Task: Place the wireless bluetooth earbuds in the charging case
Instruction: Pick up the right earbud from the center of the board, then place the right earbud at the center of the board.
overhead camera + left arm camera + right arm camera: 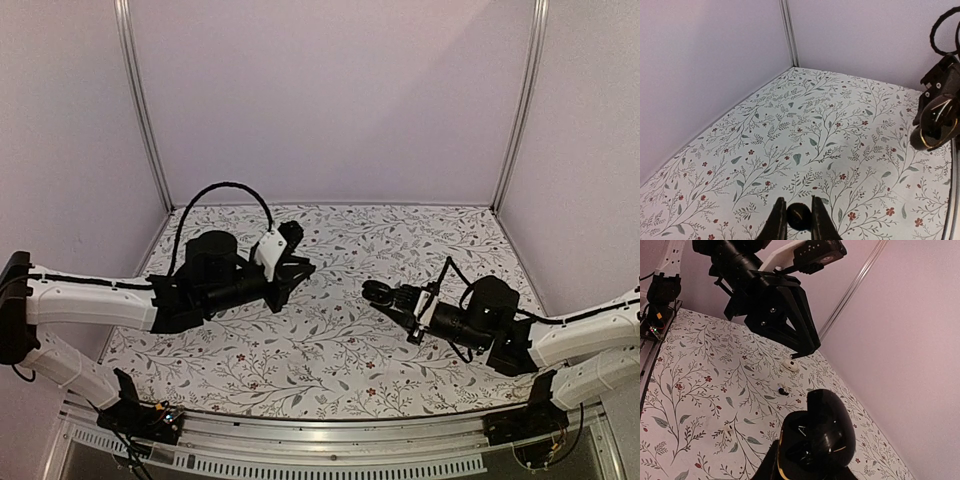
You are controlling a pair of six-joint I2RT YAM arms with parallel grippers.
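Observation:
My left gripper [798, 201] is shut on a tiny black earbud [800, 218], held well above the flowered table. The top view shows that gripper [300, 268] left of centre. My right gripper [387, 298] is shut on the black charging case [815, 440]; its lid stands open and its dark wells face up. The case [935, 125] shows at the right edge of the left wrist view, apart from the left gripper. A second small black earbud [783, 390] lies on the table below the left gripper [799, 355].
A small white oval piece [790, 365] lies under the left gripper's tips, and a smaller white bit [729, 432] lies nearer the right arm. Pale walls with metal corner posts [145, 110] close in the flowered table [330, 350] on three sides.

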